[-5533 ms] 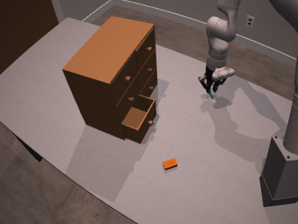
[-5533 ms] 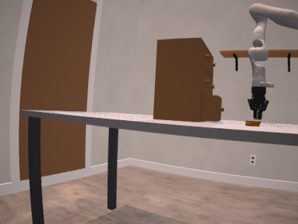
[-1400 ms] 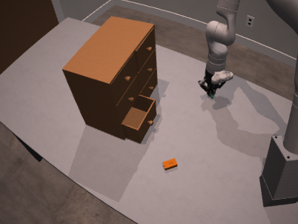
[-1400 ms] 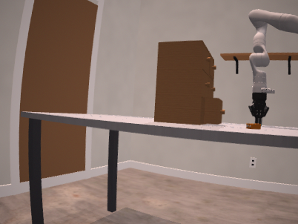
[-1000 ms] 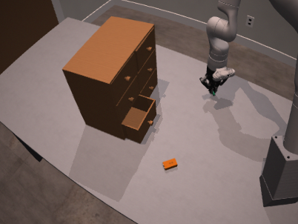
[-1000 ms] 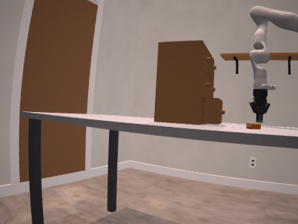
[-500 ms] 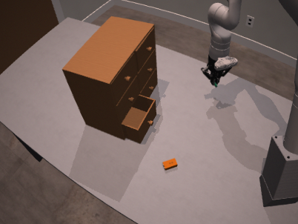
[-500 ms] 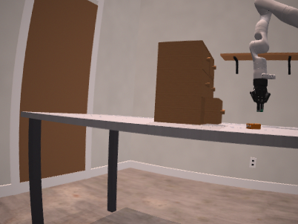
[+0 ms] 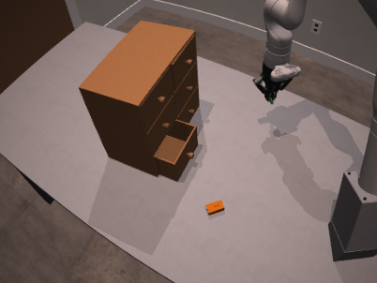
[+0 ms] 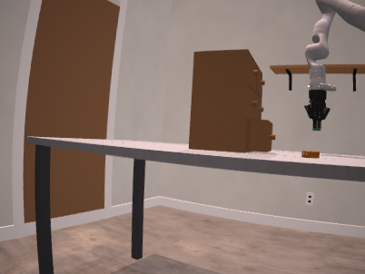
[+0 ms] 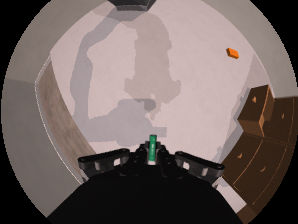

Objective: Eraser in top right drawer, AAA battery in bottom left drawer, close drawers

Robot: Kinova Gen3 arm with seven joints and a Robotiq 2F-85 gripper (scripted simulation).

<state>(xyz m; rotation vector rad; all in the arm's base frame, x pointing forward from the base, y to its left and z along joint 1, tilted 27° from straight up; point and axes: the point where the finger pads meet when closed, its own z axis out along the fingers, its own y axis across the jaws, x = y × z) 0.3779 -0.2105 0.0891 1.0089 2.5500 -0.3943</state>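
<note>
My gripper [image 9: 270,98] [image 10: 317,127] [image 11: 152,147] is shut on the green AAA battery [image 9: 272,101] [image 11: 153,146], which points down from the fingertips. It hangs above the table, out in front of the small chest [image 9: 124,126] [image 10: 220,100] [image 11: 257,167]. The bottom-row left drawer [image 9: 171,149] [image 10: 261,136] [image 11: 253,106] is pulled well out; the part of its inside that shows is empty. The top-row right drawer [image 9: 185,52] may stand slightly out; how far is unclear. An orange block [image 9: 215,206] [image 10: 310,154] [image 11: 232,53], possibly the eraser, lies on the table.
The table [image 9: 244,234] [image 10: 150,150] carries the chest and the orange block. The arm's base [image 9: 354,225] stands at the right in the top view. A wall shelf [image 10: 338,69] is behind the arm in the exterior view. The other drawers look in or nearly in.
</note>
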